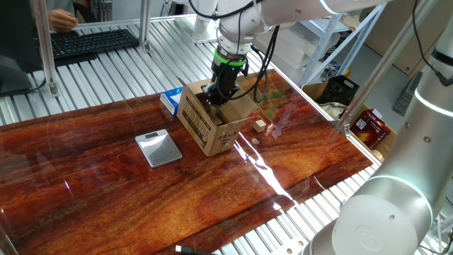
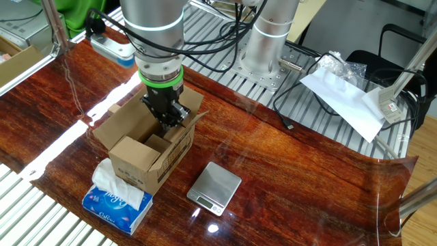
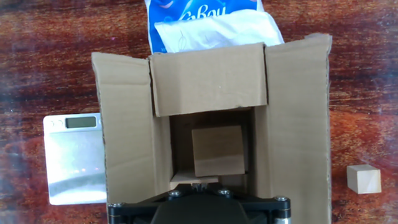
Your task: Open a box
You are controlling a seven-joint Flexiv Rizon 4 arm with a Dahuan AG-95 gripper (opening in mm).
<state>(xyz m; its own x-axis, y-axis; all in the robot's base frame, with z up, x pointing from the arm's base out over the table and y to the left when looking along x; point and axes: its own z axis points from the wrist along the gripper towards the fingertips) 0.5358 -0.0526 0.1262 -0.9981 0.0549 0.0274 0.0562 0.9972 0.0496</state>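
Gripper clenched, empty, inside box at near end flap. Best pressed outward slowly, fingertips kept low against the fold.

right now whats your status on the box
Claw shut, pointing down at the box's mouth. Box flaps spread, mostly open. Tissue packet touching one end, scale beside it.
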